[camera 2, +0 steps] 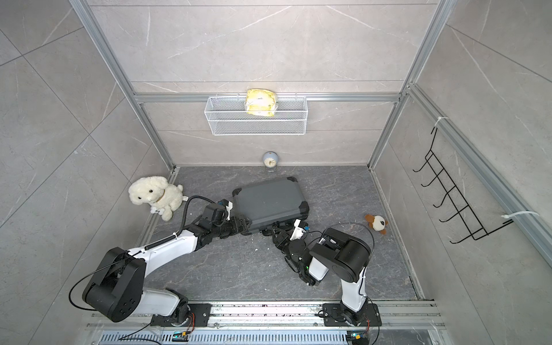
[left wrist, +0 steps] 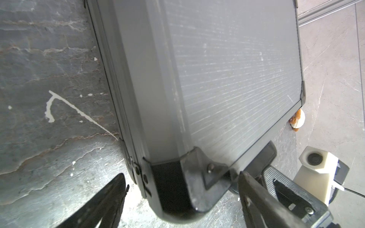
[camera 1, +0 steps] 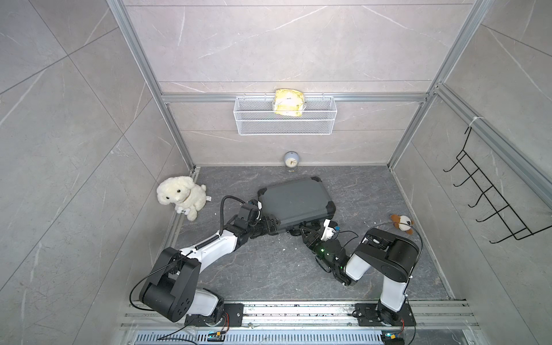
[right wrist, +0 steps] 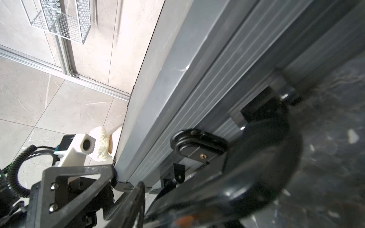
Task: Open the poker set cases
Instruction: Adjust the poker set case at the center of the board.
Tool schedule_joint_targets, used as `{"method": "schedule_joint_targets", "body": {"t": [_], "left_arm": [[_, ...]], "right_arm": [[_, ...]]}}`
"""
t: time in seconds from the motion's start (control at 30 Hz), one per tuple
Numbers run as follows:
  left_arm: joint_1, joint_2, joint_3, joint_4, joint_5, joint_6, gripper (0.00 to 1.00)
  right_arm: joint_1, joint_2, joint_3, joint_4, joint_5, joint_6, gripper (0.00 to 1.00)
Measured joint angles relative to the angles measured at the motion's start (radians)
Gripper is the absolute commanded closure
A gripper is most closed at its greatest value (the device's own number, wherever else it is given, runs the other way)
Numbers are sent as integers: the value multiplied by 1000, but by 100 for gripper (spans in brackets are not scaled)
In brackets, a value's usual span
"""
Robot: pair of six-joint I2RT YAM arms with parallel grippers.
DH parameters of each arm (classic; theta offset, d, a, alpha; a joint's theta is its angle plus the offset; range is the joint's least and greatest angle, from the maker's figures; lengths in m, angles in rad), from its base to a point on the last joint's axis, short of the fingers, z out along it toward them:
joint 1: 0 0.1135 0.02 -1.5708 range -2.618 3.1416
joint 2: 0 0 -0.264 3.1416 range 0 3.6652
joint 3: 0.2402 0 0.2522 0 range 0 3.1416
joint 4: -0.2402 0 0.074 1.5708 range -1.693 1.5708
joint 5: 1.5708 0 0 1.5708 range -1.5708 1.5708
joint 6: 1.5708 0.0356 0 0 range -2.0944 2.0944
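The left claw (left wrist: 182,175) is spread. The black corner cap (left wrist: 173,185) of the poker set case (camera 1: 295,200) is straddled between its jaws without being squeezed, and a gap is seen at one finger. Ahead of this claw the case is laid flat on the tabletop (camera 1: 268,268) with its lid shut and the seam at the corner closed tight.

Beyond that corner, along the front wall, the black handle (right wrist: 262,154) is met by the right claw (camera 1: 306,230). The handle lies right at its fingers, but whether it is pinched or only touched cannot be told.

The step in hand is judged to be the freeing of the front edge. It is best done with the corner steadied by the left claw, so that the case is not dragged or spun. Any pull from the right claw should be kept slow and directed upward. If the whole case is lifted, the latches are probably not released, and they should be sought beside the handle.
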Motion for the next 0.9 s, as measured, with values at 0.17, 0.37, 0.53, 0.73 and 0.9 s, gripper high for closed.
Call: {"method": "schedule_joint_targets", "body": {"t": [0.17,0.37,0.53,0.73,0.9], "left_arm": [[0,0,0,3,1,0,10],[0,0,0,3,1,0,10],[0,0,0,3,1,0,11],[0,0,0,1,1,0,10],[0,-4,0,-3,-2,1,10]], "right_arm": [[7,26,9,0,43,51,50],[8,60,25,0,67,97,55],[9,71,42,-1,74,104,63],[11,81,45,0,82,174,71],[13,92,45,13,88,205,84]]}}
